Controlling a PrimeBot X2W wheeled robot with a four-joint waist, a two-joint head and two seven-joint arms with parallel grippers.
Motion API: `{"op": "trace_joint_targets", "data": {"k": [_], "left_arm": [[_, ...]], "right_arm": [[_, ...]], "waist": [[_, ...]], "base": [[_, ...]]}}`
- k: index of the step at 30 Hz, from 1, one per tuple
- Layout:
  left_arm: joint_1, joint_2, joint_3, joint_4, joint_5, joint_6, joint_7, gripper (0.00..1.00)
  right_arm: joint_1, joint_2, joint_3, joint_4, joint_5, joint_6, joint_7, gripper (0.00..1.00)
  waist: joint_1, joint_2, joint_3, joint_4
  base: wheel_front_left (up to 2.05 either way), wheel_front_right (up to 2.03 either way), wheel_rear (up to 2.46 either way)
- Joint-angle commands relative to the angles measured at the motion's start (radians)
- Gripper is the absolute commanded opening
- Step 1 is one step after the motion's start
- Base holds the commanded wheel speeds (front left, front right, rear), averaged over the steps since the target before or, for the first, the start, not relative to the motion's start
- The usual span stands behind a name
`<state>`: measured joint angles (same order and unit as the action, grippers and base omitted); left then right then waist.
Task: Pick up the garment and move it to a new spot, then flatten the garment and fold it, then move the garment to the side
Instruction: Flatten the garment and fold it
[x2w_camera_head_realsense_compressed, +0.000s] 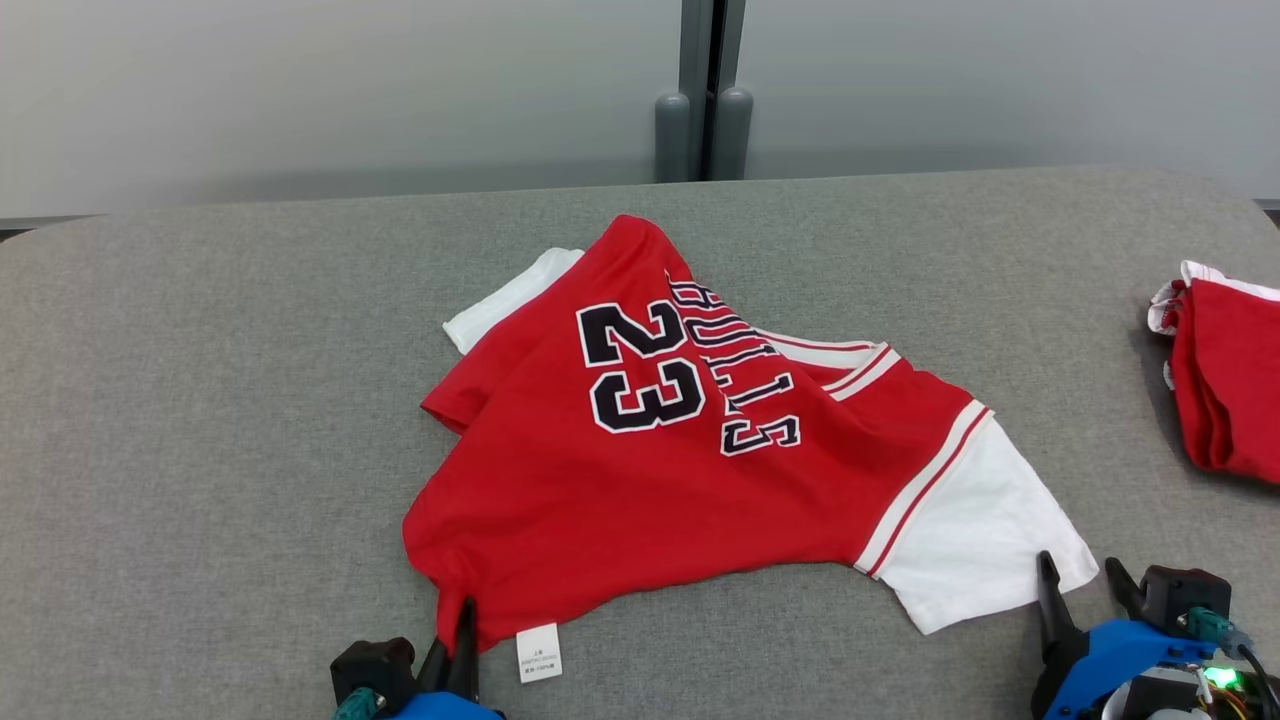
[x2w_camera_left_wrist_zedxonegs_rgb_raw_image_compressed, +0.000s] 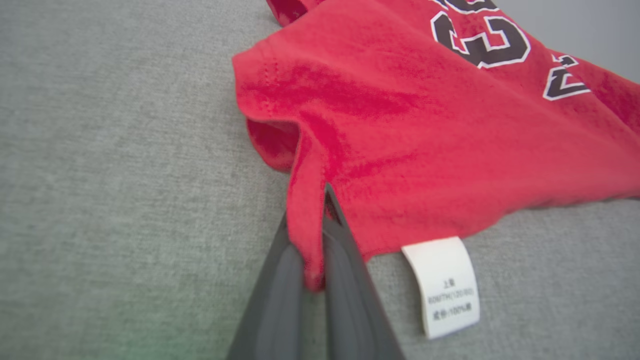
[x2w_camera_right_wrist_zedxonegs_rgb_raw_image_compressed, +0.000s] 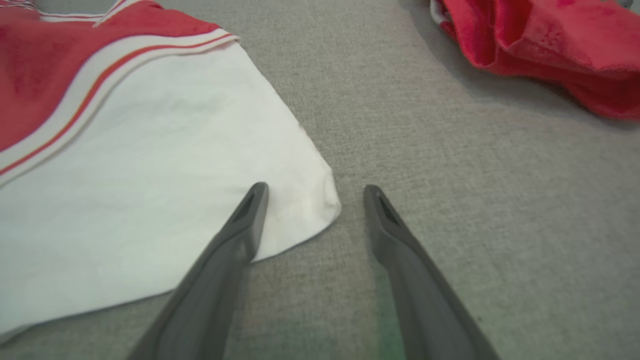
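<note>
Left gripper (x2w_camera_left_wrist_zedxonegs_rgb_raw_image_compressed: 311, 220) clamped on the near hem corner of the red jersey (x2w_camera_head_realsense_compressed: 640, 490), just beside the white care label (x2w_camera_left_wrist_zedxonegs_rgb_raw_image_compressed: 446, 286). Red jersey lies rumpled mid-table (x2w_camera_head_realsense_compressed: 200, 400) (grey fabric surface), number 23 facing up. Right gripper (x2w_camera_right_wrist_zedxonegs_rgb_raw_image_compressed: 315, 195) jaws wide apart, the white sleeve (x2w_camera_right_wrist_zedxonegs_rgb_raw_image_compressed: 150, 175) corner between them. Second red garment (x2w_camera_head_realsense_compressed: 1230, 390) well apart, at the table's right edge.

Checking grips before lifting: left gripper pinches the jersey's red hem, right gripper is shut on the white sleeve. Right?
No: the right gripper is open, jaws astride the white sleeve corner, per the right wrist view. The left gripper does pinch the jersey hem.
</note>
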<state>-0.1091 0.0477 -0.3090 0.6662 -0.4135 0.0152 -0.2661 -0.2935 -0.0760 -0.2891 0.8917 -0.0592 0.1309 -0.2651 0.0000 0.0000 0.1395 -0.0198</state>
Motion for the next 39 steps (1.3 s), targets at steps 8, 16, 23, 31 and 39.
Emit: {"op": "trace_joint_targets", "data": {"k": [8, 16, 23, 31, 39], "left_arm": [[-0.014, 0.005, 0.010, -0.005, 0.011, -0.001, 0.003, 0.00], [-0.025, 0.005, 0.006, -0.008, 0.017, 0.000, 0.003, 0.00], [-0.023, 0.004, 0.032, -0.066, 0.016, -0.006, 0.002, 0.00], [-0.061, 0.004, 0.111, -0.236, 0.075, -0.038, 0.002, 0.00], [-0.182, 0.046, 0.208, -0.382, 0.162, -0.106, 0.002, 0.00]], "right_arm": [[-0.010, 0.017, 0.031, 0.055, 0.052, 0.000, 0.007, 0.60], [-0.025, 0.025, 0.082, 0.053, 0.115, 0.001, 0.009, 0.00], [-0.021, 0.014, 0.082, -0.053, 0.161, 0.001, 0.001, 0.00], [-0.045, 0.019, 0.110, -0.285, 0.349, 0.000, 0.001, 0.00], [-0.131, -0.020, 0.181, -0.546, 0.538, 0.000, 0.000, 0.00]], "waist": [[0.0000, 0.0000, 0.017, 0.011], [0.0000, 0.0000, 0.034, 0.021], [0.0000, 0.0000, 0.013, 0.018], [0.0000, 0.0000, -0.048, 0.002], [0.0000, 0.0000, -0.112, -0.015]], "base": [[0.00, 0.00, 0.00], [0.00, 0.00, 0.00], [0.00, 0.00, 0.00], [0.00, 0.00, 0.00], [0.00, 0.00, 0.00]]}}
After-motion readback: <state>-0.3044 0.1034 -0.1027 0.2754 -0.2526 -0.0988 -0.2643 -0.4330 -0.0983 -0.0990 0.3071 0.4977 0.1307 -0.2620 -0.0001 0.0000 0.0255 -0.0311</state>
